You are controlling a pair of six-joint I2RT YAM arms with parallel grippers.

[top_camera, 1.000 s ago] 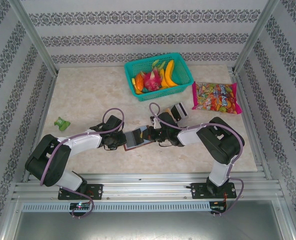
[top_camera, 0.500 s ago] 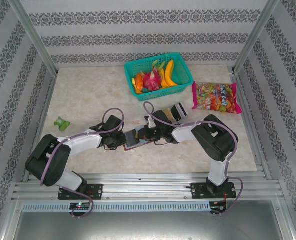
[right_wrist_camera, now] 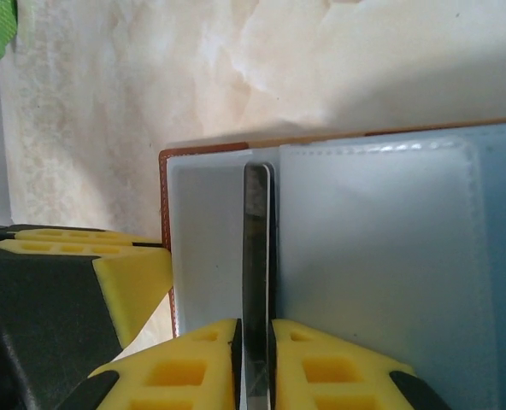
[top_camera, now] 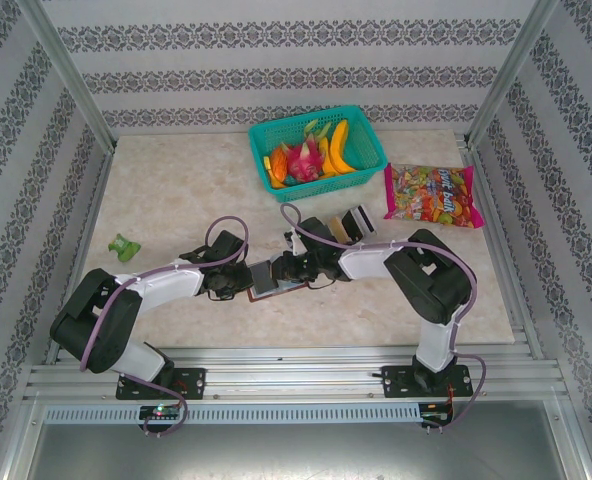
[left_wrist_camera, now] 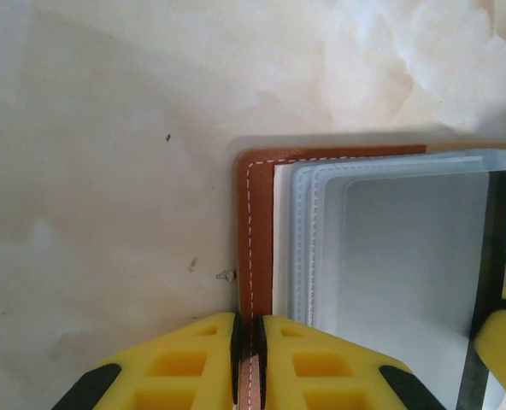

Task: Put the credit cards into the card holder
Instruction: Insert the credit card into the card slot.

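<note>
The card holder [top_camera: 267, 278] lies open on the worktop [top_camera: 176, 190], near the front centre, between the 2 arms. The left gripper [left_wrist_camera: 250, 325] is closed on the holder's brown stitched edge. The right gripper [right_wrist_camera: 255, 329] is slightly open around the edge of 1 dark credit card [right_wrist_camera: 256, 231]. The card lies mostly inside a clear pocket, close to the brown border.

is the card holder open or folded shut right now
Open: the card holder lies spread, grey-blue inner slots exposed, left tool clamped on its brown edge.
</note>
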